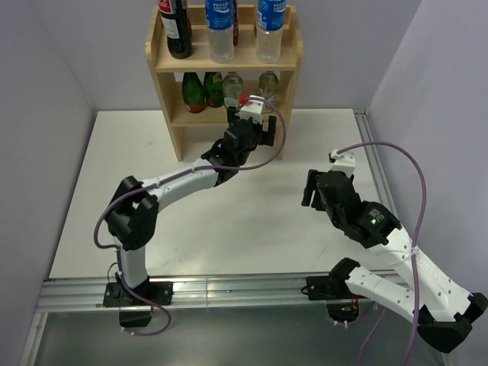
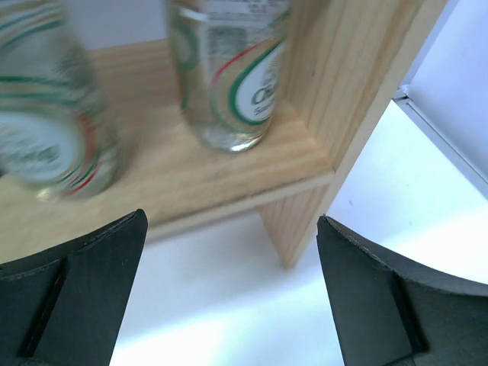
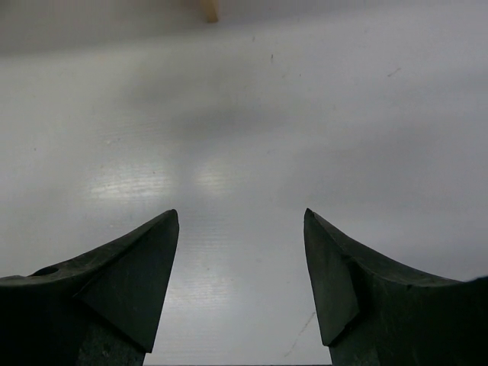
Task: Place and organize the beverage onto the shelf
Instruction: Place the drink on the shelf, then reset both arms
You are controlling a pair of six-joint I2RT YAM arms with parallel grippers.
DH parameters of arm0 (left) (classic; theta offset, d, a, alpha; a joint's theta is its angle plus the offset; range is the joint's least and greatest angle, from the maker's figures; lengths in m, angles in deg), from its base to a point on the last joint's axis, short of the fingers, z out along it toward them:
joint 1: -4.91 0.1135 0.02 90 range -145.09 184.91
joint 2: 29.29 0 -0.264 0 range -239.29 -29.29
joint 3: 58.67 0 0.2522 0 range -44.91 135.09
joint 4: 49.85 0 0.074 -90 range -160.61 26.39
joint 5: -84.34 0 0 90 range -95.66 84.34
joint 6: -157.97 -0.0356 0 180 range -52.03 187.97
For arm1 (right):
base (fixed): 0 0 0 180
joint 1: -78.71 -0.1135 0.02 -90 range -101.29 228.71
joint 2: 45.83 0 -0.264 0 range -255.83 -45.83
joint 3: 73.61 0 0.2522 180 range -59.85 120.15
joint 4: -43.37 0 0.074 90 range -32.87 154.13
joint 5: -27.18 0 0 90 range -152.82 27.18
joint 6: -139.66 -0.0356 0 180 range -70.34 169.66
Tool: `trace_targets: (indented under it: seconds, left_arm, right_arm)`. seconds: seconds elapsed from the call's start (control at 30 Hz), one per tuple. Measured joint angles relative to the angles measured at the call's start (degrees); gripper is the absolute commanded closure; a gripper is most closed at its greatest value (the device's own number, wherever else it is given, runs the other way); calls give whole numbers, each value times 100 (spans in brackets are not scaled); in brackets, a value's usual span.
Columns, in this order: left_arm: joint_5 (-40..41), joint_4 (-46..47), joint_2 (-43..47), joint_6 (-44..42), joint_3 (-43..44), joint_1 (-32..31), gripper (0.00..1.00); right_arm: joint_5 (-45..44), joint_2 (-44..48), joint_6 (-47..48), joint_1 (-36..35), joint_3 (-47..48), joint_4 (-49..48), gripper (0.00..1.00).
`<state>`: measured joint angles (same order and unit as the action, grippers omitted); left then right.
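The left claw (image 2: 230, 221) is spread wide with nothing between its fingers, and it faces the open front of the shelf (image 1: 164, 91) near the right side panel. Straight ahead of it, on the board under the top tier, stands a clear bottle (image 2: 229, 76) with a red and green label. The bottle is upright, so its long axis is vertical and the level gap of the claw lies across its width. It sits close beside the right panel; whether it touches the wood cannot be told. The bottle is almost on the claw's midline and a little deeper in, so a straight push forward would likely bring the fingers to either side of it, with little room on the panel side.

A 2nd bottle (image 2: 53, 137) with the same kind of label stands to the left on the same board, blurred and well off the midline.

The right claw (image 3: 242, 213) is partly spread and holds nothing. It hangs over bare tabletop (image 1: 191, 221), well apart from the shelf, so the left arm is much the nearer one.

3 more bottles (image 1: 221, 34) stand in a row on the top board, and every bottle I can see is already on the shelf. By my reading what remains is tidying the row, and the risk is nudging the clear bottle against the panel or tipping it
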<state>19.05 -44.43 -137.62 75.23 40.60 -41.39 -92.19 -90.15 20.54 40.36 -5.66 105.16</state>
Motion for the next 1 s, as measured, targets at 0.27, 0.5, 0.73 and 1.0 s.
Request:
trace_targets:
  seconds: [0.27, 0.5, 0.73, 1.0]
  left_arm:
    - [763, -1158, 1309, 1108, -693, -48, 1]
    - [1222, -2374, 2476, 2142, -1690, 107, 0]
    - [1510, -3504, 3565, 2717, -2474, 389, 0]
    - [1528, -4535, 5025, 2964, -2863, 409, 1]
  right_arm:
    - [-448, 155, 186, 4, -498, -761, 24]
    - [-643, 750, 610, 4, -850, -1287, 18]
    - [-667, 881, 743, 9, -793, -1355, 18]
    - [-640, 957, 822, 11, -509, -1067, 0]
